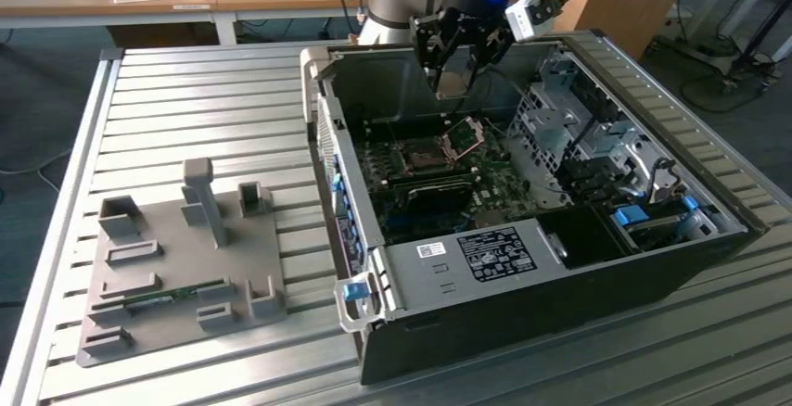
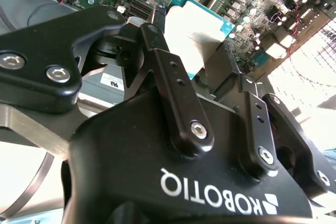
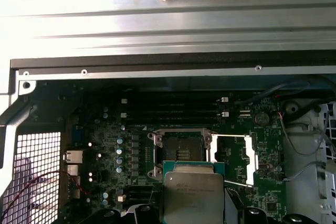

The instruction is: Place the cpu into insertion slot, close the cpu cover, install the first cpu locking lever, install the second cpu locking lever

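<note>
Over at the exterior view's left, a grey fixture tray (image 1: 185, 267) sits on the slatted metal table (image 1: 185, 100). A green memory stick (image 1: 161, 297) lies in one of its grooves near the front edge.

Moving right, well apart from the tray, comes the open computer case (image 1: 644, 276), lying on its side. Down on its floor is the green motherboard (image 1: 495, 183). On that board is the insertion slot (image 1: 427, 158), a dark square with a silver rim and its contact field exposed.

Just beside it, toward the exterior view's right, the cpu cover (image 1: 468, 133) stands open, tilted up on its hinge. You can see the board through its square cut-out.

Above that, the gripper (image 1: 453, 80) hangs inside the case near the back wall. Its fingers (image 2: 173, 77) are pinching the cpu (image 2: 197, 30) by two opposite edges. The chip has a silver top and a teal border, and it is held clear of the board.

In the first wrist view the chip hangs just short of the socket, with its edge overlapping the near rim. The long black memory slots (image 3: 168, 109) run across on the socket's far side. Whether the chip is level, I can't tell.

Further right in the exterior view, a metal drive cage (image 1: 581, 137) takes up that end of the case. Blue clips (image 1: 632, 216) sit near the front corner.
</note>
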Robot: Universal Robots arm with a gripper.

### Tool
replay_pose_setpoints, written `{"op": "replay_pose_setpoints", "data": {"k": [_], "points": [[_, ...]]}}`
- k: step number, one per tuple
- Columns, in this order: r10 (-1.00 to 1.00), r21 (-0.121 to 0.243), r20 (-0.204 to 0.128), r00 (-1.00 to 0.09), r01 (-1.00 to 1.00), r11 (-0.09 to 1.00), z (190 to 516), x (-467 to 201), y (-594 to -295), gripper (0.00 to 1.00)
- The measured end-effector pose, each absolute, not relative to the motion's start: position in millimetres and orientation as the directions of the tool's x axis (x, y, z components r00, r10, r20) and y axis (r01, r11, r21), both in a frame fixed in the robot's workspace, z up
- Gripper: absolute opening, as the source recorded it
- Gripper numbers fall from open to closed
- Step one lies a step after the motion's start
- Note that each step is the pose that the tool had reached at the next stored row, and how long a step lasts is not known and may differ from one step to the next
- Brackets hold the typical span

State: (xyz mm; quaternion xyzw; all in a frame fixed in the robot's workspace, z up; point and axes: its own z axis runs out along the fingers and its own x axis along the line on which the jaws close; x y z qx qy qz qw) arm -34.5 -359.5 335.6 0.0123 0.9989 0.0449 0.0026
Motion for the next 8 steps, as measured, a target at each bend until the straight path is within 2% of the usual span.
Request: {"op": "replay_pose_setpoints", "data": {"k": [8], "points": [[0.025, 0.090, -0.004, -1.000, 0.024, 0.996, 334.6, -34.5, -359.5, 0.54]]}}
